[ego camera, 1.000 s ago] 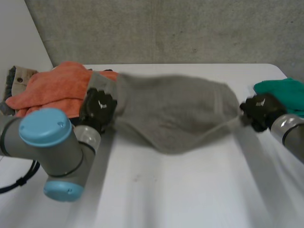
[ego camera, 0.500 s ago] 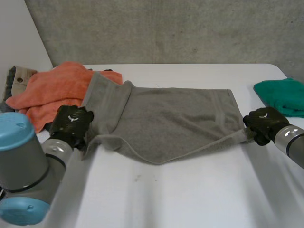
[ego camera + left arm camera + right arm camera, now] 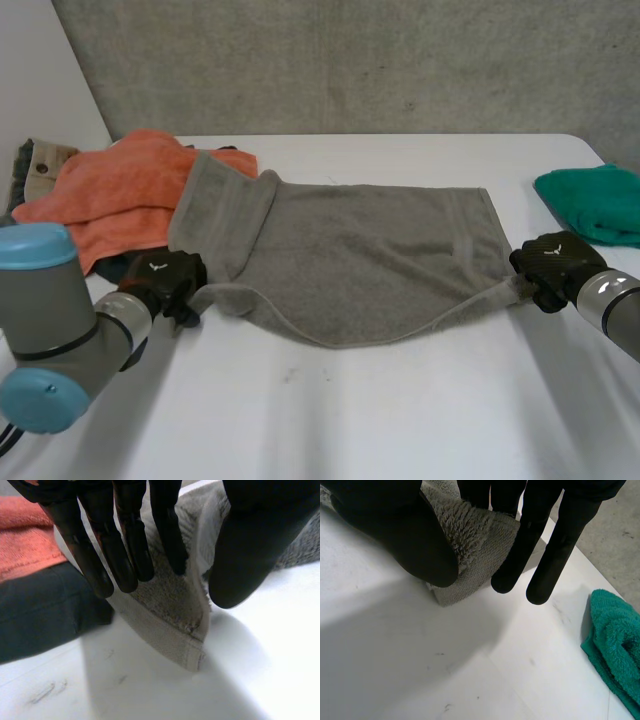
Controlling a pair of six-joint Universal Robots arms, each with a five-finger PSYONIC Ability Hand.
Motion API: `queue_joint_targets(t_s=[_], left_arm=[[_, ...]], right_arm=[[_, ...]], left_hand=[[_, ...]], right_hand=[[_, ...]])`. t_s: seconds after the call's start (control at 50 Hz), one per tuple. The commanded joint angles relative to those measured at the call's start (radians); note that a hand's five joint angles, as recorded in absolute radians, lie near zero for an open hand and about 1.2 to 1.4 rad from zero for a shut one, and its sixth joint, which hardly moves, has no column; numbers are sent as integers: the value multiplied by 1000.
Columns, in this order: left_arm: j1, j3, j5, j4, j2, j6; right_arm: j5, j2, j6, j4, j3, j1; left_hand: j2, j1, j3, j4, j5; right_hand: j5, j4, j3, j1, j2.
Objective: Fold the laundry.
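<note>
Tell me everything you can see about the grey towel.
The grey towel is terry cloth with a flat woven band along its hemmed edges. It is spread wide across the white table, its far left end bunched against the orange cloth. The right hand pinches one near corner, the left hand is open around the other, and the near hem sags in a curve between them.

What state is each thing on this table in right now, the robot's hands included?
Grey towel: spread out across the table, far corner by the orange towel rumpled, only the near right corner held.
Left hand: open around one near corner of the grey towel.
Right hand: pinching the other near corner between fingers and thumb.
Orange towel: crumpled in a heap, unfolded.
Green towel: bunched up, unfolded.
</note>
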Motion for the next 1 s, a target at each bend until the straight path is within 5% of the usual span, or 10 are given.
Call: queue_joint_targets(t_s=[0.02,0.18,0.36,0.46,0.64,0.9,1.0], left_arm=[[-8,71,-61,12,-63,5],[-22,-1,-135,5,165,65],[-45,-290,-151,-178,472,601],[-57,-378,-178,-317,521,743],[-91,-314,-178,-274,446,738],[-166,117,-245,120,2,657],[-195,269,-300,166,-153,663]], right_arm=[[0,0,0,-6,9,0],[-8,-99,-83,97,16,-5],[14,-282,-477,558,38,-150],[31,-314,-597,681,67,-222],[32,-238,-565,531,73,-210],[57,-25,-315,145,-80,-83],[112,69,-278,20,-171,-54]], left_hand=[[603,595,604,607,611],[603,595,604,607,611],[603,595,604,607,611],[603,595,604,607,611],[603,595,604,607,611],[603,595,604,607,611],[603,595,604,607,611]], right_hand=[[240,195,201,284,219],[240,195,201,284,219],[240,195,201,284,219],[240,195,201,284,219],[240,195,201,284,219],[240,195,201,284,219],[240,195,201,284,219]])
